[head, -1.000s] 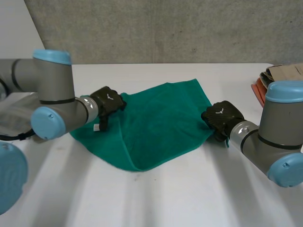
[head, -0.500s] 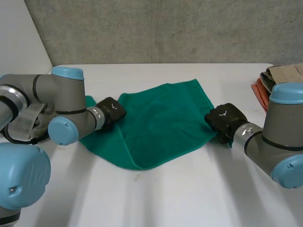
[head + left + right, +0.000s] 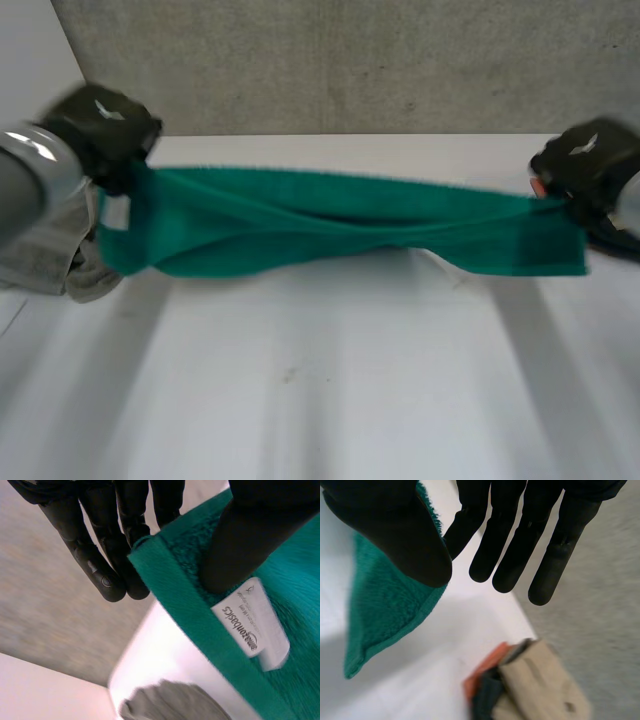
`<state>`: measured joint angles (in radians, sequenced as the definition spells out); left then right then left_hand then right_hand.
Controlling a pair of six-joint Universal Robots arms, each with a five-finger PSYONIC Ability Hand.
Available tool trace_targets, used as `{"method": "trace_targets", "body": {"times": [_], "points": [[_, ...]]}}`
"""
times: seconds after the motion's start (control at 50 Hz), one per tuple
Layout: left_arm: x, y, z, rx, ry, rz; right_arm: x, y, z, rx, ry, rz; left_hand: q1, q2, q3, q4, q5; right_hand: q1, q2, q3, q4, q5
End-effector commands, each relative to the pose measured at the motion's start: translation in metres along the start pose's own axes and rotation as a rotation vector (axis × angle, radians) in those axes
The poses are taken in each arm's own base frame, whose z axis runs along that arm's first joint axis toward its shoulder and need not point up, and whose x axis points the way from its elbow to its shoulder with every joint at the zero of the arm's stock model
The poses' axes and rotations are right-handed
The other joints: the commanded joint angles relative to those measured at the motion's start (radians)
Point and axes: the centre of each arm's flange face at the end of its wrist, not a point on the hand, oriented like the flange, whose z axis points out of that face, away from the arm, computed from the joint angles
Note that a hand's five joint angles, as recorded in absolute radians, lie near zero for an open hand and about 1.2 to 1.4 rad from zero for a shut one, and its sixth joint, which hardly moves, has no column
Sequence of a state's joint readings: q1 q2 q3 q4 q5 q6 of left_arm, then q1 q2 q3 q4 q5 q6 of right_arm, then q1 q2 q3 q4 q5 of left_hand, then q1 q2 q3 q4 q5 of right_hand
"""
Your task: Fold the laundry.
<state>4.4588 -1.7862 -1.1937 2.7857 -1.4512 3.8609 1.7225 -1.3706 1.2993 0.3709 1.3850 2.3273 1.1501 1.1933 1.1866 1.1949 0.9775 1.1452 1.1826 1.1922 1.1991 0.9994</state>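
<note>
Left hand: While it is up over the far left corner of the table, the left hand (image 3: 100, 125) holds one end of the green towel (image 3: 330, 215). Its thumb presses the towel near a corner, and its straight fingers are on the other side of the cloth, so the towel is pinched between them.
White tag: A white tag (image 3: 250, 625) with writing is sewn on the towel, right at the tip of that thumb.
Right hand: The right hand (image 3: 590, 165) is up over the far right corner of the table. Its thumb lies on the other end of the towel and its long fingers are straight behind it. The towel is squeezed between them.
Green towel: It is pulled long between the two hands, over the far side of the table. It sags a bit in the middle, and one corner hangs down under the right hand.
Table: The white table (image 3: 350, 380) is under the towel.
Grey cloth: A grey cloth (image 3: 50, 260) lies at the left edge, under the left hand.
Pile of clothes: A tan and orange pile of clothes (image 3: 530, 685) sits at the right edge, near the right hand.
</note>
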Motion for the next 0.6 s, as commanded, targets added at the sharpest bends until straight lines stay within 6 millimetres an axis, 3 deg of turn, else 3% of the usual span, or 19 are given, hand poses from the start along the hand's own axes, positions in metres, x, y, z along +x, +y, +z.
{"method": "trace_targets", "body": {"times": [0.02,0.08,0.16,0.24,0.32,0.38,0.44,0.46,0.52,0.54,0.6], "points": [[-0.027,-0.033,-0.054,0.176,-0.053,-0.132,0.034,-0.040,-0.046,0.063,0.070,0.026,0.246,0.203,0.210,0.201,0.244,0.251,0.214,0.204,0.197,0.222],[-0.024,-0.027,-0.050,0.169,-0.012,-0.210,0.033,-0.043,-0.050,0.065,0.047,0.054,0.246,0.203,0.210,0.201,0.244,0.251,0.214,0.204,0.197,0.222],[-0.009,-0.009,-0.031,0.097,0.056,-0.275,0.022,-0.037,-0.042,0.043,-0.007,0.071,0.246,0.203,0.210,0.201,0.244,0.251,0.214,0.204,0.197,0.222],[0.012,0.017,0.000,-0.006,0.124,-0.311,0.003,-0.025,-0.024,-0.004,-0.086,0.079,0.246,0.203,0.210,0.201,0.244,0.251,0.214,0.204,0.197,0.222],[0.041,0.044,0.044,-0.108,0.176,-0.316,-0.019,-0.009,0.009,-0.050,-0.146,0.086,0.246,0.203,0.210,0.201,0.244,0.251,0.214,0.204,0.197,0.222],[0.055,0.050,0.066,-0.132,0.186,-0.305,-0.025,-0.003,0.031,-0.053,-0.127,0.079,0.246,0.203,0.210,0.201,0.244,0.251,0.214,0.204,0.197,0.222],[0.064,0.046,0.090,-0.109,0.171,-0.293,-0.022,-0.003,0.060,-0.022,-0.034,0.072,0.246,0.203,0.210,0.201,0.244,0.251,0.214,0.204,0.197,0.222],[0.062,0.033,0.097,-0.062,0.148,-0.286,-0.016,-0.007,0.074,0.009,0.035,0.075,0.246,0.203,0.210,0.201,0.244,0.251,0.214,0.204,0.197,0.222],[0.045,0.004,0.101,0.046,0.081,-0.283,0.001,-0.022,0.089,0.091,0.165,0.090,0.246,0.203,0.210,0.201,0.244,0.251,0.214,0.204,0.197,0.222],[0.032,-0.018,0.101,0.134,0.032,-0.288,0.016,-0.035,0.094,0.162,0.254,0.107,0.246,0.203,0.210,0.201,0.244,0.251,0.214,0.204,0.197,0.222],[0.006,-0.052,0.098,0.303,-0.072,-0.308,0.041,-0.057,0.094,0.283,0.388,0.140,0.246,0.203,0.210,0.201,0.244,0.251,0.214,0.204,0.197,0.222]]}}
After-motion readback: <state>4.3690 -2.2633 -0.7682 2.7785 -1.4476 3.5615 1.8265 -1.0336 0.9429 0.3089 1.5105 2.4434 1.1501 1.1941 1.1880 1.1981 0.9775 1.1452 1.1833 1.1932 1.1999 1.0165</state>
